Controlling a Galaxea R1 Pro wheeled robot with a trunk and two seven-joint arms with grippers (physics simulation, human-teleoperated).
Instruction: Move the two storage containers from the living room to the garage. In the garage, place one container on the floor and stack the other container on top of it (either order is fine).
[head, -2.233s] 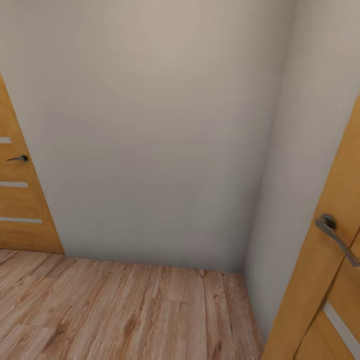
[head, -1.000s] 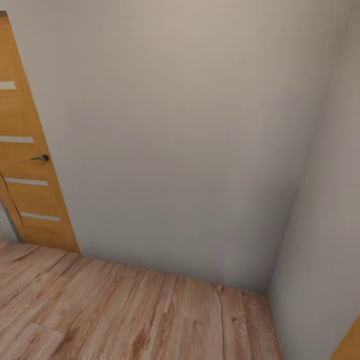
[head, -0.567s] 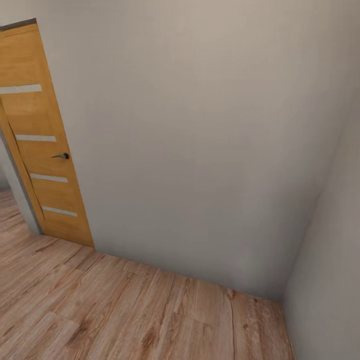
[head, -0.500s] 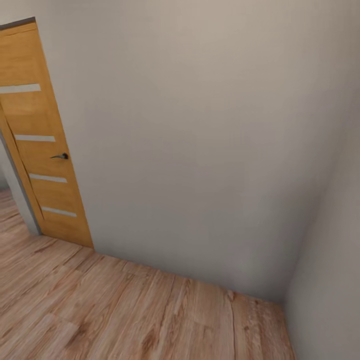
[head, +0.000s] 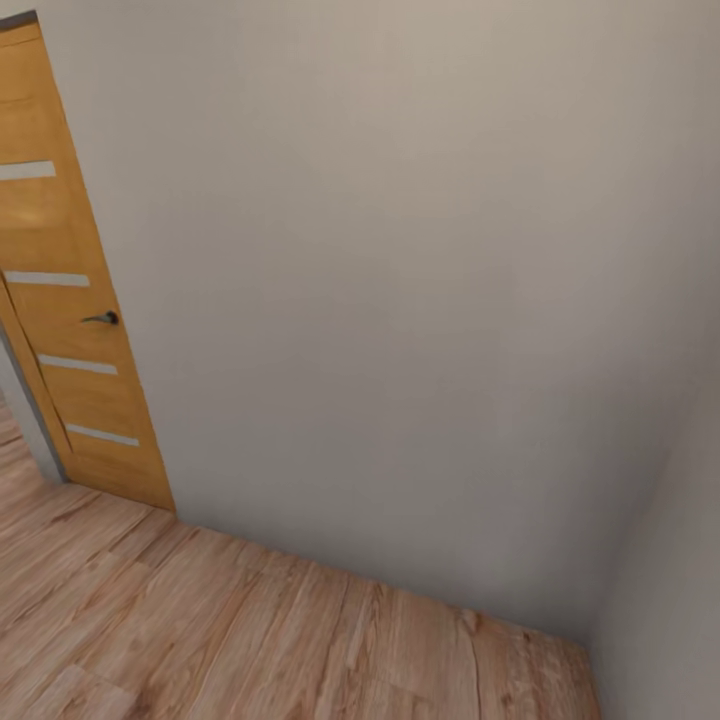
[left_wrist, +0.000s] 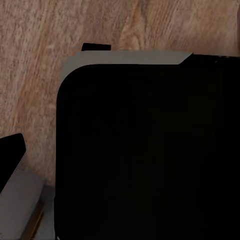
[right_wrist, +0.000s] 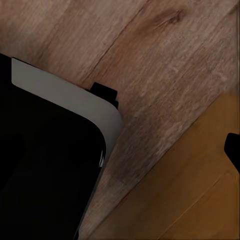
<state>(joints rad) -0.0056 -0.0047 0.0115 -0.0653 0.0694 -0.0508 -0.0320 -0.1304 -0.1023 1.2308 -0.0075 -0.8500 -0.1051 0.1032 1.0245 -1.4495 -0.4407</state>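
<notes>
A plain grey wall (head: 400, 300) meets a wood plank floor (head: 250, 640), with an orange door (head: 70, 320) at left; whether the fingers are apart or together cannot be told.

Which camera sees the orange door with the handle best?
The head view. There the door stands at the left edge beside the grey wall, with its dark handle and pale stripes plain. The right wrist view catches an orange-brown surface that may be a door. The left wrist view looks down at wood floor.

I face a wall (head: 400, 300); a door (head: 70, 330) stands at its left end, plank flooring (head: 250, 640) lies before it, a side wall (head: 670, 560) adjoins at right.
</notes>
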